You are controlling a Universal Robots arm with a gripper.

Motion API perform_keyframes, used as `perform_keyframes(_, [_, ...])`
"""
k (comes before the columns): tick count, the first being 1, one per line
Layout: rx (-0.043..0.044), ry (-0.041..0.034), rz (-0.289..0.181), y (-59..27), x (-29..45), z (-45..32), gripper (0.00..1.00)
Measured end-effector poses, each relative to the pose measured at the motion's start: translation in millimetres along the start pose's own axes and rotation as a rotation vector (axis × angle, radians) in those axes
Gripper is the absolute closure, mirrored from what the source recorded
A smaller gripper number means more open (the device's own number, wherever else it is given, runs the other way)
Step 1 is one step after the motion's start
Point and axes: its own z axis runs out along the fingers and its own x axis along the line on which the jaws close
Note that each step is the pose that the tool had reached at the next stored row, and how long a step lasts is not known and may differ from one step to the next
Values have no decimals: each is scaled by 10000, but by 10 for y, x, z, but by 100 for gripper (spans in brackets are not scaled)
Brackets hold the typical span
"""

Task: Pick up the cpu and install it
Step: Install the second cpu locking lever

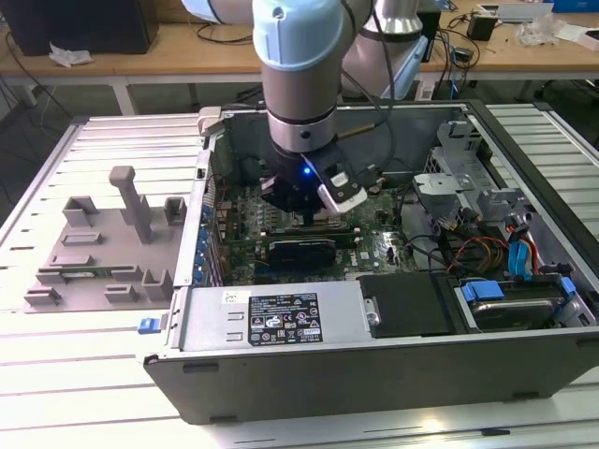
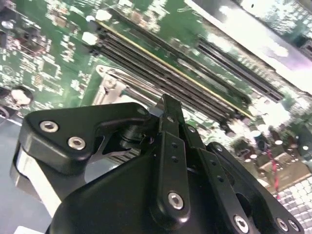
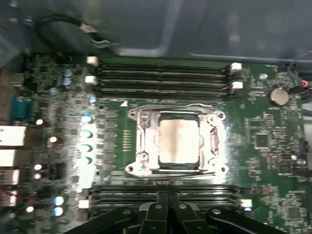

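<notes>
Although the arm hangs low over the motherboard, the cpu [image 3: 179, 142] already lies flat in its socket [image 3: 146, 141], its silvery top plate framed by the metal bracket, as the first wrist view shows it; it sits near the middle of the green motherboard [image 3: 273, 161], with rows of dark memory slots [image 3: 161, 78] on two opposite sides of the socket. I judge that the placing step is done or all but done, and that the work in hand is the seating and checking of the chip; any further move would call for a straight, gentle motion, since the bracket stands close around the chip. The gripper [image 3: 168, 208] shows in the first wrist view with its black fingers drawn together, tip against tip, and nothing between them that I can see; it holds no chip and stands apart from the cpu. In the exterior view the gripper [image 1: 304, 208] is inside the open computer case [image 1: 281, 360], well away from the grey tray [image 1: 94, 253] at that view's left.
</notes>
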Motion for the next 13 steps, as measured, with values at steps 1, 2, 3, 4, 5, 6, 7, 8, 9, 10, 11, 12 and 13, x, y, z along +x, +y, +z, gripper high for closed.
perform_keyframes(1, [13,2,-1,27,-18,6,89])
perform_keyframes(2, [28,4,1,76,-41,15,89])
perform_keyframes(3, [38,4,-2,120,-58,24,89])
perform_keyframes(4, [52,5,-2,187,-78,36,89])
perform_keyframes(5, [58,5,-3,215,-86,41,89])
perform_keyframes(6, [61,5,-4,248,-96,48,89])
perform_keyframes(7, [66,7,-6,276,-111,54,89])
perform_keyframes(8, [69,9,-5,283,-121,56,89])
perform_keyframes(9, [74,14,-4,286,-130,56,89])
perform_keyframes(10, [80,19,-3,289,-138,56,89])
perform_keyframes(11, [82,21,-2,290,-141,55,89])
perform_keyframes(12, [80,19,0,292,-143,56,89])
perform_keyframes(13, [81,20,-3,292,-145,56,89])
